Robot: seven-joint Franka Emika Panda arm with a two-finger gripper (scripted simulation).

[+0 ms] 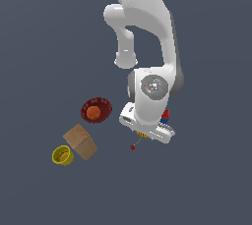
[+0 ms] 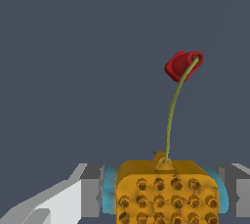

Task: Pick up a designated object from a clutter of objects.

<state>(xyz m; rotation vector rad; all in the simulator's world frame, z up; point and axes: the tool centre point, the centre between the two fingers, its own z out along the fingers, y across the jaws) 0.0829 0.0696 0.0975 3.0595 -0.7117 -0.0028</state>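
Claw [image 1: 143, 133] closed on orange-yellow block [image 2: 167, 192], low over the dark tabletop [image 1: 206, 184].

Wrist view: both grey fingers [image 2: 110, 189] press the block's two sides, no gap showing; the studded orange-yellow face fills the space between them, and a thin green stem [image 2: 172, 115] curves away to a small red bead [image 2: 181, 64]. Exterior view: the arm's hand covers most of the block, only a sliver of orange shows under it, with stem and bead trailing toward the exterior view's left, near the tabletop; whether the block is lifted off the surface cannot be told. Multicoloured cube [image 1: 165, 117] peeks out just behind the hand on the exterior view's right. Well apart to the exterior view's left: dark red bowl [image 1: 96, 103] holding an orange ball [image 1: 93, 114], tan box [image 1: 80, 141], and yellow cup [image 1: 63, 155] just beside the box.
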